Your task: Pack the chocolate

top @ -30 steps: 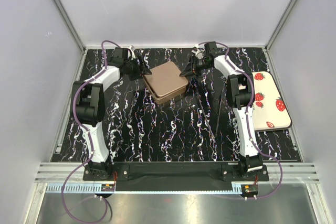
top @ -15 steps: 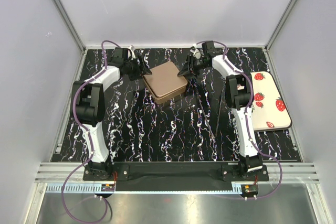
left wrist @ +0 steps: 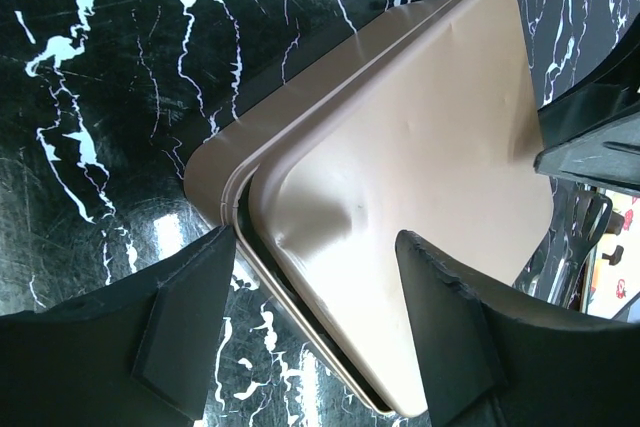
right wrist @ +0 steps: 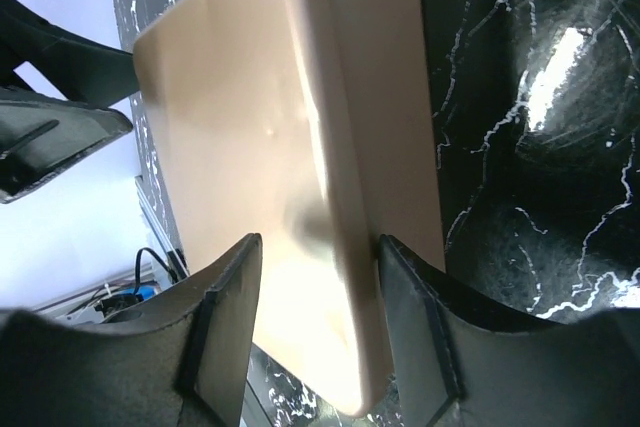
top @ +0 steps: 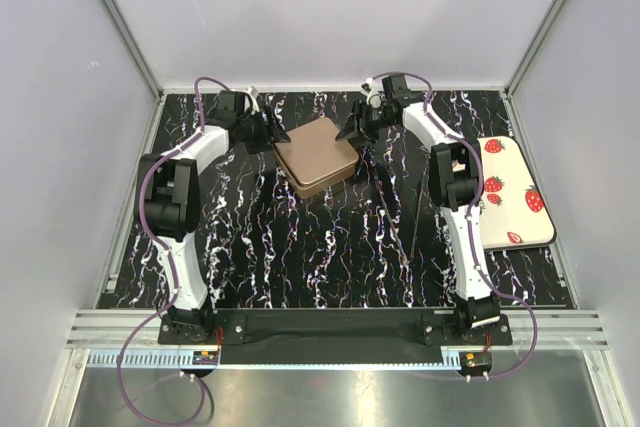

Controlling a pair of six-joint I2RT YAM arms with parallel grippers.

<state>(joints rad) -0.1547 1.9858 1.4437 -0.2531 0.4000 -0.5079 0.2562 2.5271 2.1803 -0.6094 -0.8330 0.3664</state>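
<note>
No chocolate shows in any view. A tan square box (top: 315,155) with its lid on stands at the back middle of the black marbled table. In the left wrist view the lid (left wrist: 420,167) sits slightly askew on the base rim (left wrist: 215,162), with a dark gap along the near edge. My left gripper (top: 272,135) is open, its fingers astride the box's left corner (left wrist: 315,242). My right gripper (top: 352,132) is open at the box's right corner, its fingers astride the lid's edge (right wrist: 320,242); one finger (right wrist: 415,307) is close against the lid's side.
A white tray with red strawberry prints (top: 515,192) lies at the right edge, partly behind the right arm. Grey enclosure walls close the back and sides. The arm bases stand at the near edge.
My right gripper has moved slightly back and up at the box's right corner. The box and the left gripper have hardly moved.
</note>
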